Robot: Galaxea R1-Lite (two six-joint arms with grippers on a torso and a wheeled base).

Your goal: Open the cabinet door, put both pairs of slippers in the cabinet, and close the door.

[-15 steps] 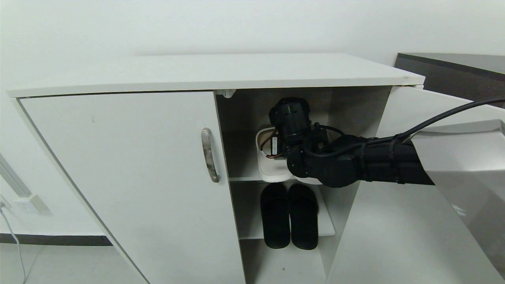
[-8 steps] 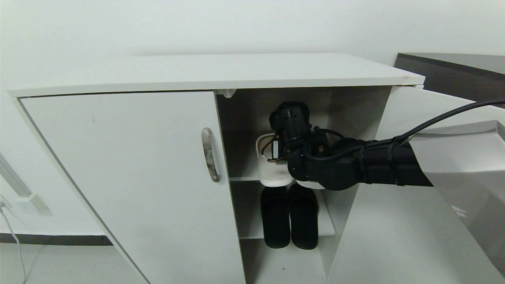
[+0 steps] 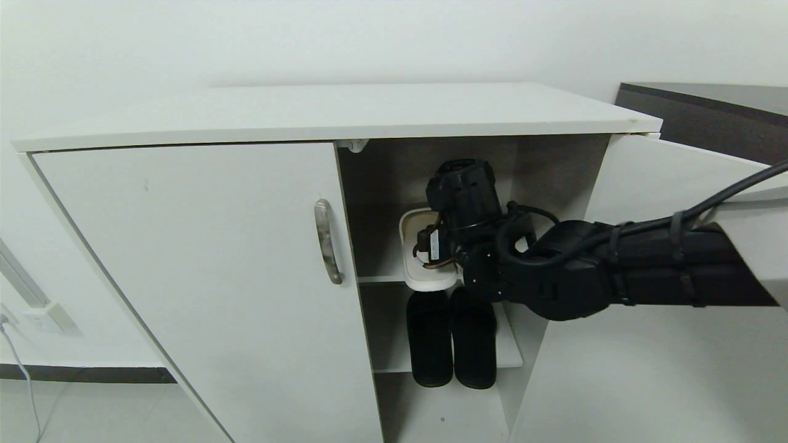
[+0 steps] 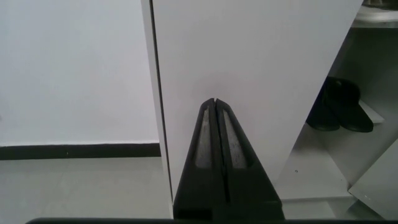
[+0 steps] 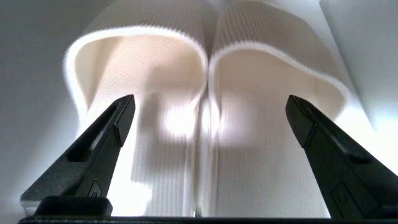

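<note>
this looks like a home entryway or a plain room set up as one. a low white cabinet (image 3: pixel 320 111) stands against a bare white wall (image 3: pixel 369 37), and its open side has shelves holding black slippers (image 3: pixel 452 338) and white slippers (image 3: pixel 431 280), as a shoe cupboard would. low on the wall sit a socket (image 3: pixel 46 318) with a cable (image 3: pixel 24 381), a dark skirting strip (image 3: pixel 80 373) and a pale floor (image 3: pixel 92 412).
</note>
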